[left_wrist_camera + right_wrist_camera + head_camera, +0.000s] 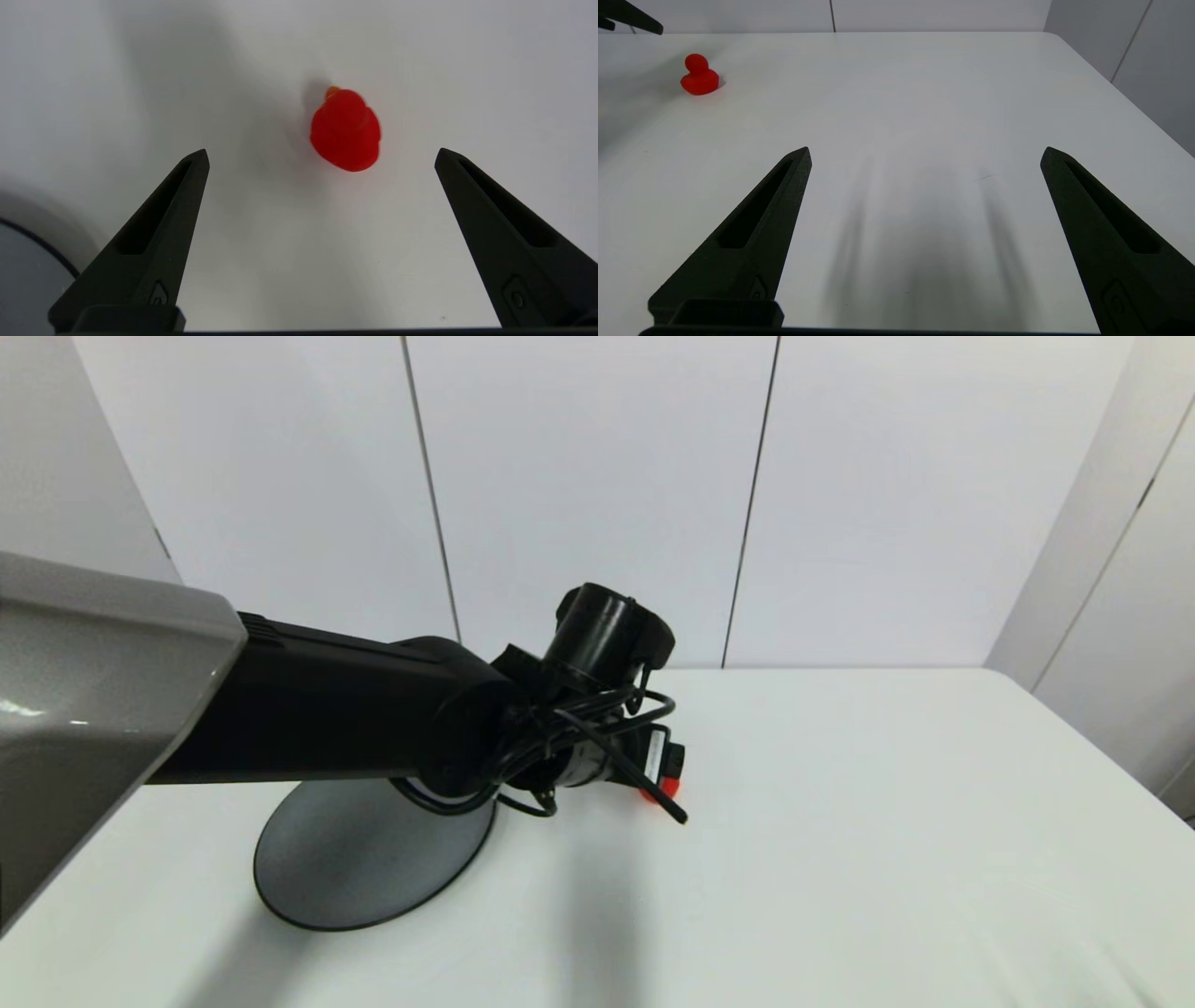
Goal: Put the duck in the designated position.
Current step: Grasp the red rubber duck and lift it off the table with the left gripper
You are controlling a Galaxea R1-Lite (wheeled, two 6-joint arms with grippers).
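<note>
The red duck [345,130] stands upright on the white tabletop, just right of the grey plate [373,859]. In the head view only a sliver of the duck [652,792] shows under the left wrist. My left gripper [322,150] hovers above the duck, open, with one finger on each side and neither touching it. My right gripper [925,149] is open and holds nothing, low over the table, far from the duck [699,77]. Nothing on the table marks the designated position.
The left arm [327,709] reaches across from the left over the plate's far rim [23,270]. A white panelled wall stands behind the table. Bare white tabletop [887,821] lies to the right, up to the right edge.
</note>
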